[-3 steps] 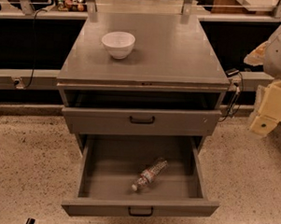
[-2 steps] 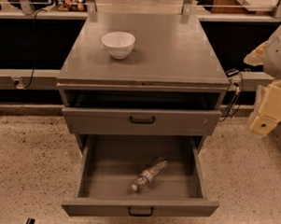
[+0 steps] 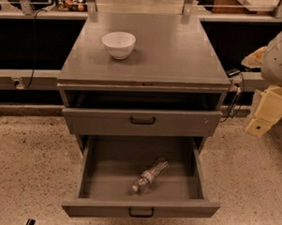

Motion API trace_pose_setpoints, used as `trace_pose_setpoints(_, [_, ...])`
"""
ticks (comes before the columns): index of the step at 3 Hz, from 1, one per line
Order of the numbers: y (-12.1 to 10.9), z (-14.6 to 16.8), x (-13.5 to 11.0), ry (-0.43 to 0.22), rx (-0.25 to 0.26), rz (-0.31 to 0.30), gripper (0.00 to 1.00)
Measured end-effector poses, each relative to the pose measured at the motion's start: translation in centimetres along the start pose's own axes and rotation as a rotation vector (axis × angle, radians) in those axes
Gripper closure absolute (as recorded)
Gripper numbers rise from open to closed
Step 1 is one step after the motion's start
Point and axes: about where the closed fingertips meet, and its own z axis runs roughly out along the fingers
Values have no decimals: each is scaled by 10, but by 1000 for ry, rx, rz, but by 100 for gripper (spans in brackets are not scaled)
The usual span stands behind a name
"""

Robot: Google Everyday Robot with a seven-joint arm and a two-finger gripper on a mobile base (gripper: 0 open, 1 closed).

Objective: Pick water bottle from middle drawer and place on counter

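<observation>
The water bottle [image 3: 150, 175] lies on its side in the pulled-out middle drawer [image 3: 96, 178], right of centre, with its white cap pointing to the front left. The drawer's low front panel carries a small black handle [image 3: 141, 212]. The counter [image 3: 172, 50] is the cabinet's flat grey top. My gripper is out of view; only pale links of my arm [image 3: 273, 92] show at the right edge, beside the cabinet and well away from the bottle.
A white bowl [image 3: 118, 44] stands on the counter's back left. A grey drawer with a taller front panel [image 3: 140, 121] sits just above the open one, slightly out. Cables [image 3: 234, 97] hang at the cabinet's right side. Speckled floor [image 3: 31, 166] surrounds the cabinet.
</observation>
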Motion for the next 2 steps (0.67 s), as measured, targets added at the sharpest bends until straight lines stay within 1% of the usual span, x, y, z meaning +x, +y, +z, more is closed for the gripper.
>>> trace_pose_setpoints(1, [13,48,-3,10,-97,-58,0])
trace_pose_setpoints(2, [41,135,3,-37,-230,-138,0])
